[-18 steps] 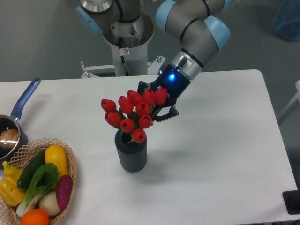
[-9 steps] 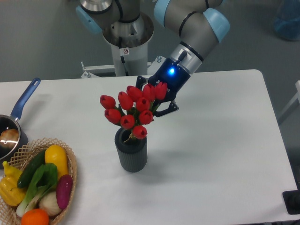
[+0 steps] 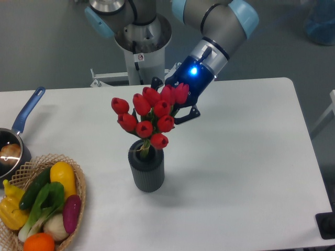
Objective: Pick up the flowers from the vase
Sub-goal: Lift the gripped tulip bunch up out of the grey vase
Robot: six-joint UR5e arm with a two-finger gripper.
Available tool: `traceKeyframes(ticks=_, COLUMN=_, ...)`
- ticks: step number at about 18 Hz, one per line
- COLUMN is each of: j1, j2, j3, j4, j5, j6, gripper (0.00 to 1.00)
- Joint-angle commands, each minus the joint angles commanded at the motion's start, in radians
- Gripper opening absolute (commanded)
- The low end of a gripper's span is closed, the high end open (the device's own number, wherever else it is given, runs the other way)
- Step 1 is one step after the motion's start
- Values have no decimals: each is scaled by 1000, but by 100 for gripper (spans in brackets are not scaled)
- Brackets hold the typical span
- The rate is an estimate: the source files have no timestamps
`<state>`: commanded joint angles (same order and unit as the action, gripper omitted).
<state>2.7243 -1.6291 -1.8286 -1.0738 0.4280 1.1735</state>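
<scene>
A bunch of red tulips, the flowers [image 3: 149, 117], stands with its stems still reaching down into the round mouth of the vase [image 3: 147, 170], a dark grey ribbed cylinder set upright on the white desk [image 3: 235, 172] a little left of centre. The buds spread above the vase rim, the lowest one just over the mouth and the topmost ones up against the gripper [image 3: 175, 104]. The gripper comes in from the upper right at a slant, a blue light glowing on its wrist, and its dark fingers [image 3: 187, 114] sit behind and beside the upper tulips; the buds hide the fingertips, so I cannot tell whether the fingers are clenched on the stems or apart. At the left edge of the desk a saucepan [image 3: 13, 146] with a blue handle holds something pale, and near it, at the lower left corner, a wicker basket [image 3: 78, 183] carries yellow, green, purple and orange vegetables. The arm's base stands behind the desk at the top.
</scene>
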Motion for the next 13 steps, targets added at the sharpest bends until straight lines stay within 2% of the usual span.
traceKeyframes(ticks=13, j1=51, j2=32, j3=12, j4=0, j5=-66, j6=-57, gripper=32)
